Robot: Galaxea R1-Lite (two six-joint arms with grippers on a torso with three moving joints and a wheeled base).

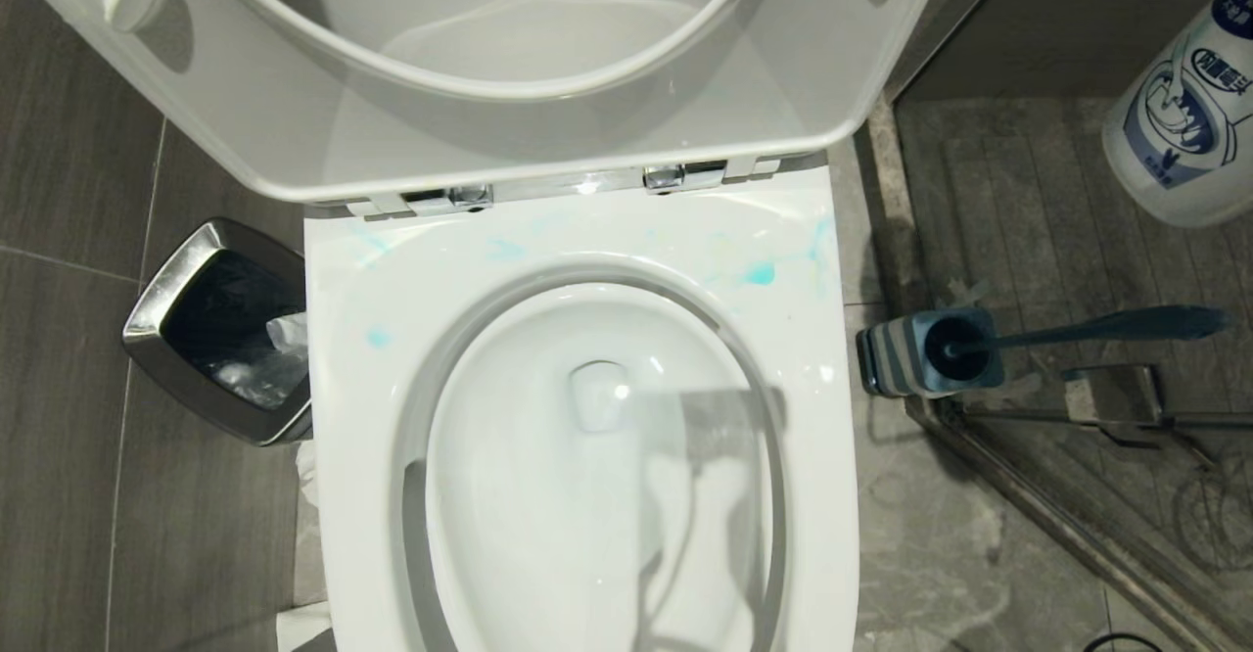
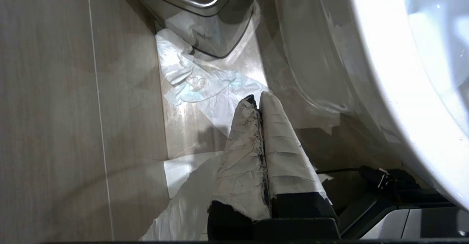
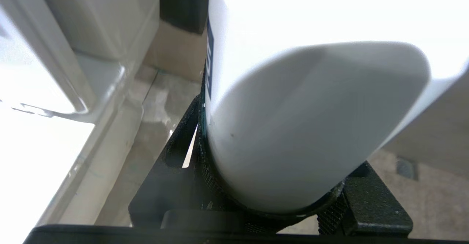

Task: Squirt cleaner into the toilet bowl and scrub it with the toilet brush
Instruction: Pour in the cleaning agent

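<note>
Toilet bowl (image 1: 597,476) with seat raised; its wide rim (image 1: 372,417) carries pale blue cleaner (image 1: 760,273) smears along the back edge, with 1 bright pool at the back right. On the left, a steel bin (image 1: 220,329) stands just beside the rim; on the right, open floor separates the rim from the toilet brush (image 1: 1106,326) in its striped holder (image 1: 896,353). The cleaner bottle (image 1: 1180,104) is cut off at the head view's upper right, clamped in my right gripper (image 3: 271,200); its nozzle is hidden. My left gripper (image 2: 256,103), pads pressed together and empty, hangs low over crumpled tissue (image 2: 194,79) beside the toilet's base.
</note>
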